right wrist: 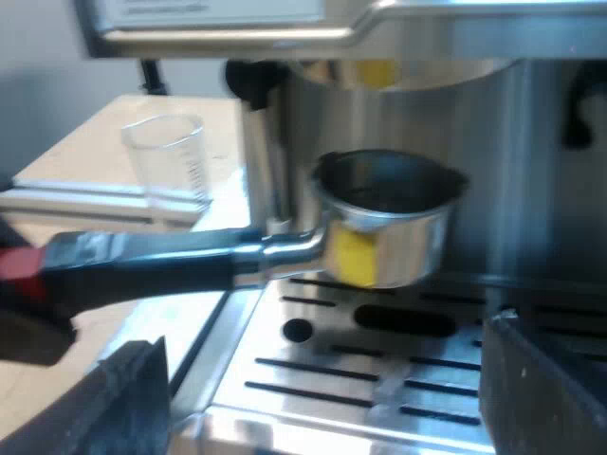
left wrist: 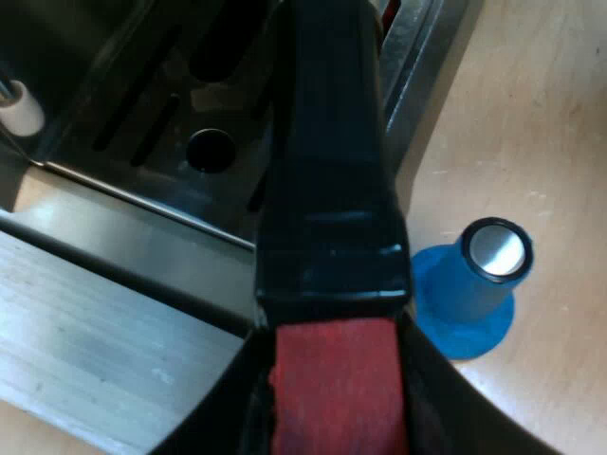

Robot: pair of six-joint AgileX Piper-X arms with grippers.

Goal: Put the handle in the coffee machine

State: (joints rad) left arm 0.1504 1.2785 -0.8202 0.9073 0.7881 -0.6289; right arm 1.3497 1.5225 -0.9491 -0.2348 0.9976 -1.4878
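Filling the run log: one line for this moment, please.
left gripper grips holder handle | holder over drip tray, not locked | right gripper open, empty | tamper upright

Blue tamper, espresso machine on table

Holder: bowl of polished metal, mirror-bright, with a flat yellow patch on its wall.
Handle: black plastic, smooth and glossy, with highlights streaking along it. Its red end is matt and looks slightly rough.
Drip tray: slotted steel, satin to shiny, reflections smeared.
Espresso machine body: brushed stainless steel, soft sheen.
Tamper: blue plastic, smooth, semi-gloss — capped with a polished metal disc.
Measuring glass: clear, glossy, with a printed scale.
Table: pale wood look, matt — faint fine grain.
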